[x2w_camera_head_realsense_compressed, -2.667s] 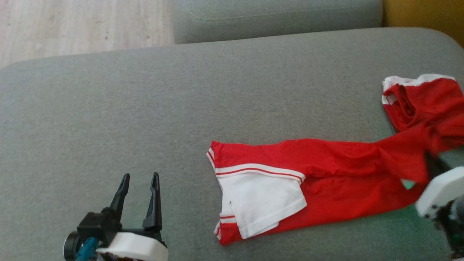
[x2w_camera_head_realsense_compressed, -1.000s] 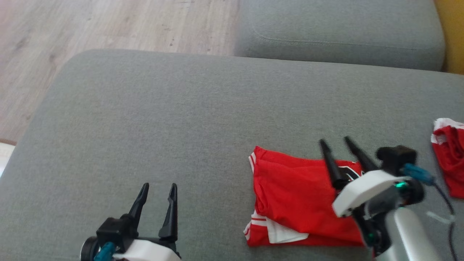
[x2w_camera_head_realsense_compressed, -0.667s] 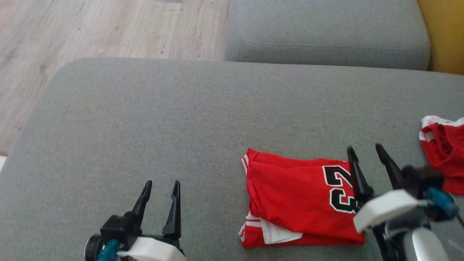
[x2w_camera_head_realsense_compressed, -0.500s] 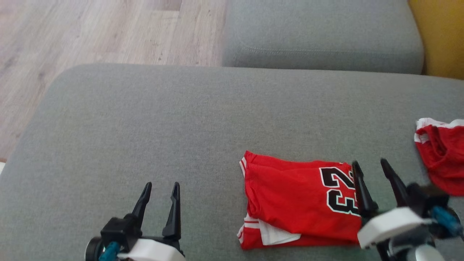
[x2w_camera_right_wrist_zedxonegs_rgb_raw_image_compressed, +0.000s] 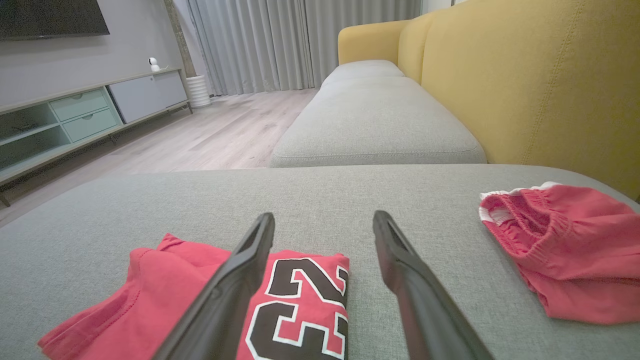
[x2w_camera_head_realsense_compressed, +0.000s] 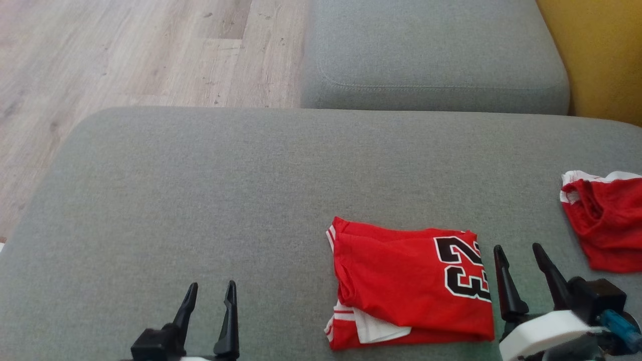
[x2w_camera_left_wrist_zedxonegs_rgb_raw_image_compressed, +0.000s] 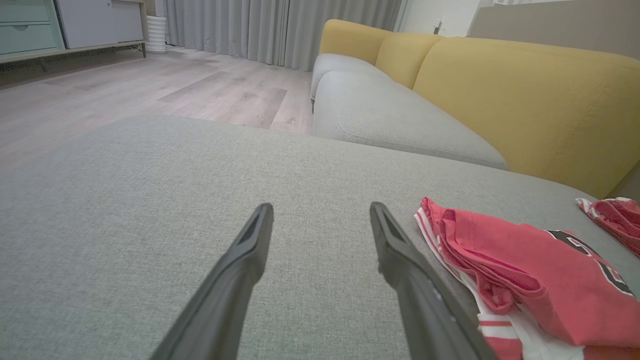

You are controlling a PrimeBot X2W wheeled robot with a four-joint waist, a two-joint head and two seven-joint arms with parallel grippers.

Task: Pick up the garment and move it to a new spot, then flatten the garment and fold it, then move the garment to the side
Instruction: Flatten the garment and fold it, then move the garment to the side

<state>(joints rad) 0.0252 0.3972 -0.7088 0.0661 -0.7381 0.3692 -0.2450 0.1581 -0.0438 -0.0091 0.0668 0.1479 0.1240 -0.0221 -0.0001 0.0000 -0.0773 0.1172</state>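
Observation:
The garment (x2w_camera_head_realsense_compressed: 401, 286) is a red jersey with white trim and a black 23, lying folded into a rough square on the grey cushion (x2w_camera_head_realsense_compressed: 210, 200). It also lies low right in the left wrist view as the garment (x2w_camera_left_wrist_zedxonegs_rgb_raw_image_compressed: 530, 280), and low left in the right wrist view as the garment (x2w_camera_right_wrist_zedxonegs_rgb_raw_image_compressed: 165, 305). My right gripper (x2w_camera_head_realsense_compressed: 519, 250) stands open just right of the jersey's right edge, nothing between its fingers (x2w_camera_right_wrist_zedxonegs_rgb_raw_image_compressed: 240, 280). Far left of the jersey, near the bottom edge, my left gripper (x2w_camera_head_realsense_compressed: 210, 288) is open and empty over bare cushion.
A second red piece with a white waistband (x2w_camera_head_realsense_compressed: 604, 220) lies crumpled at the cushion's right edge. Another grey seat cushion (x2w_camera_head_realsense_compressed: 431, 55) sits beyond, with a yellow sofa back (x2w_camera_head_realsense_compressed: 597, 55) to its right. Wood floor (x2w_camera_head_realsense_compressed: 125, 50) lies past the cushion's far-left edge.
The right gripper drew back off the jersey toward the lower right, leaving it folded over with the 23 showing. The camera tilted, shifting the whole scene down.

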